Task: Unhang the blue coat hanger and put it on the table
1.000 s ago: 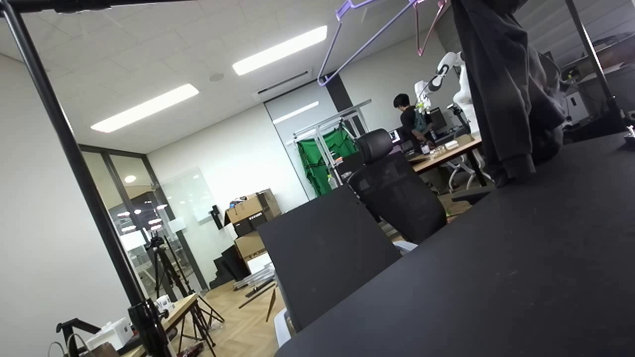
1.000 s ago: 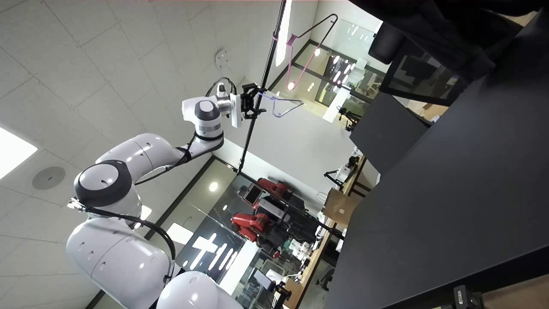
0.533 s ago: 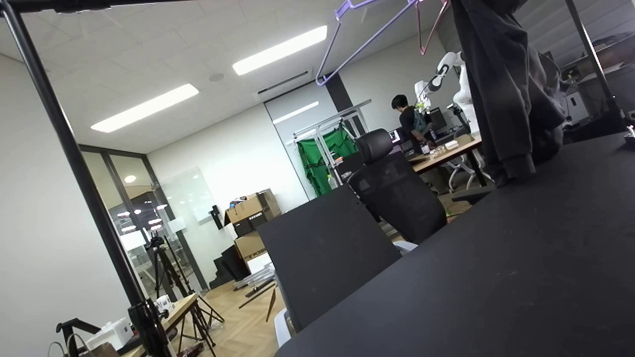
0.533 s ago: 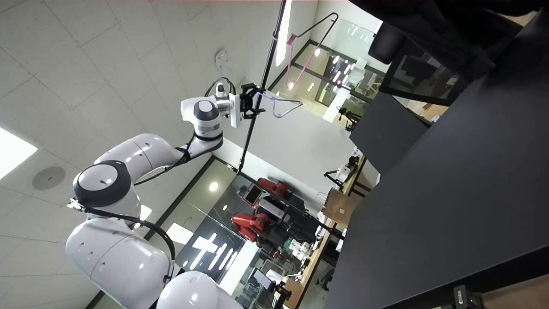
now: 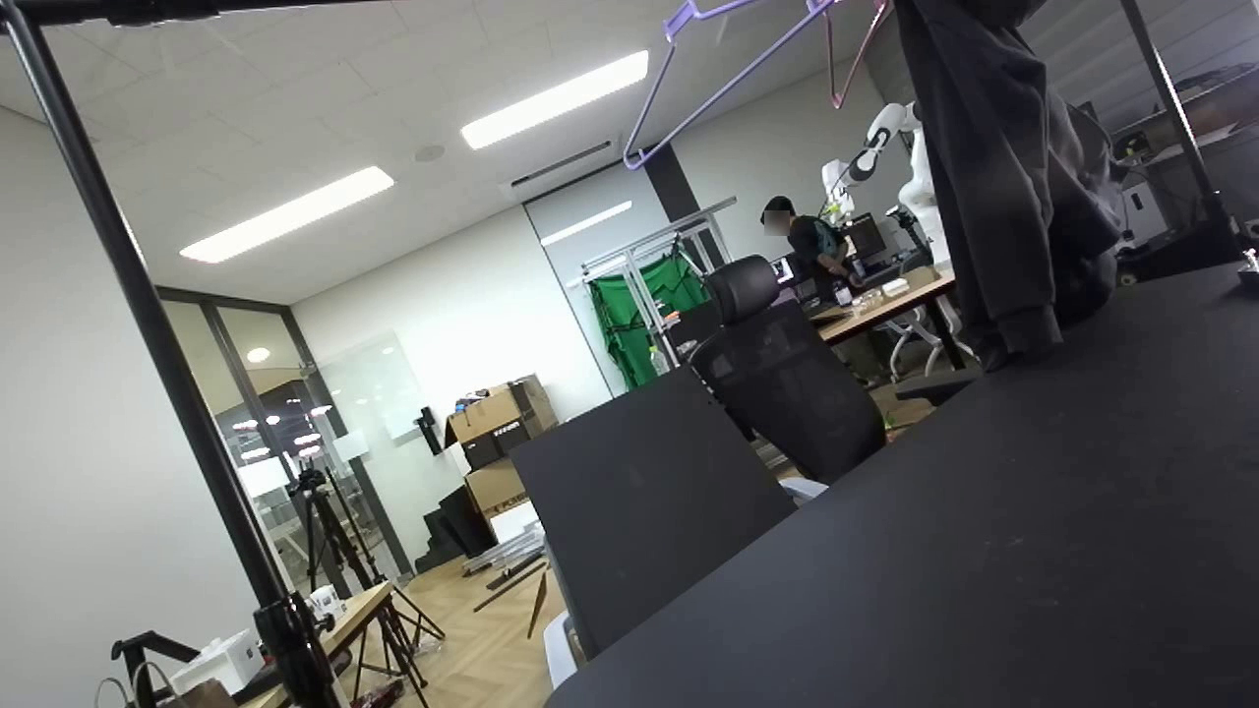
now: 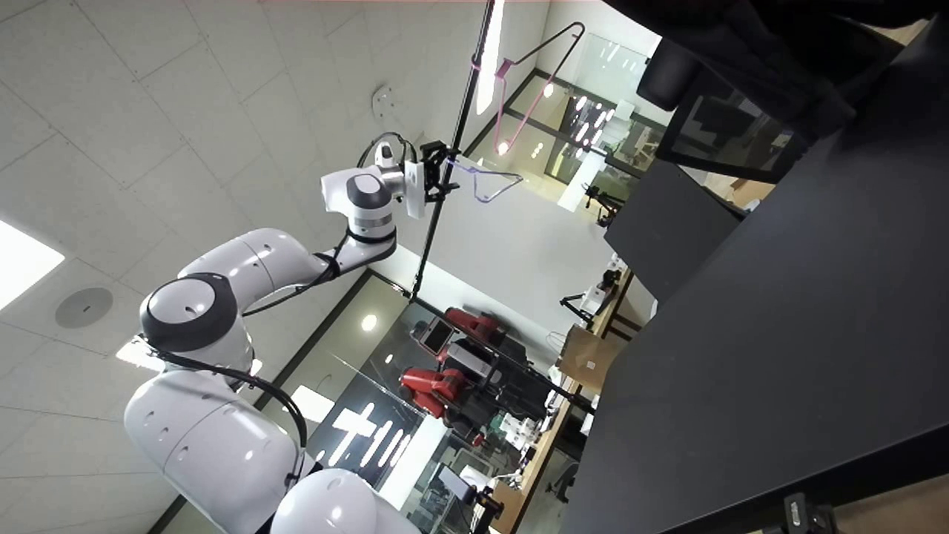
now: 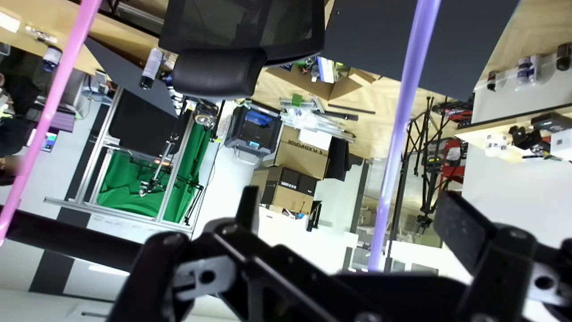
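Plainly slim, smooth and triangular in lavender plastic: blue coat hanger (image 7: 404,107), up at a round black rail (image 6: 465,104), near a pink hanger (image 7: 48,112). Between wide-spread jaws in the wrist view, the blue one, contact unclear. White, bent arm (image 6: 259,259), with gripper (image 7: 351,214) at the rail. Well apart, matte black tabletop (image 6: 756,334); beyond, mesh-backed chair (image 5: 787,369), cardboard boxes (image 5: 484,418).

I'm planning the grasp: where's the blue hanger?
The blue hanger shows right of centre in the wrist view, between the open jaws of the end effector.
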